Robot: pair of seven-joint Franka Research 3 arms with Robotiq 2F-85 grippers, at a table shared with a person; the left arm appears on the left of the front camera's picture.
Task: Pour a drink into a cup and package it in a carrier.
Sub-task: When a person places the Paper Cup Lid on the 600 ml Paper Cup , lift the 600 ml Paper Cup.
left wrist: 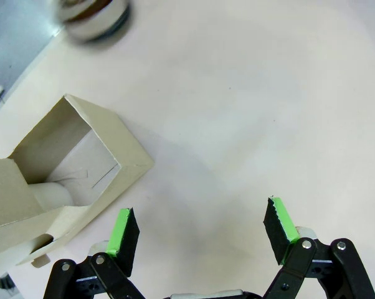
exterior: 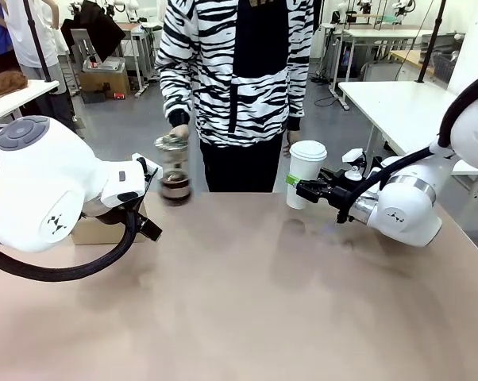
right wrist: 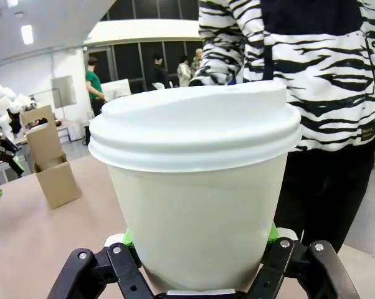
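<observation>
Right pincer [exterior: 298, 187] held level, clenched on lidded white cup [exterior: 306, 171]; left pincer [left wrist: 200, 230] points down at worktop [exterior: 247, 302], released, beside open cardboard box [left wrist: 81, 156].

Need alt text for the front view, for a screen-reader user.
The right gripper is shut on an upright white lidded cup near the far edge of the table. To its left, the person's hand holds a glass jug of dark drink by the top; the left arm sits at picture left.
</observation>
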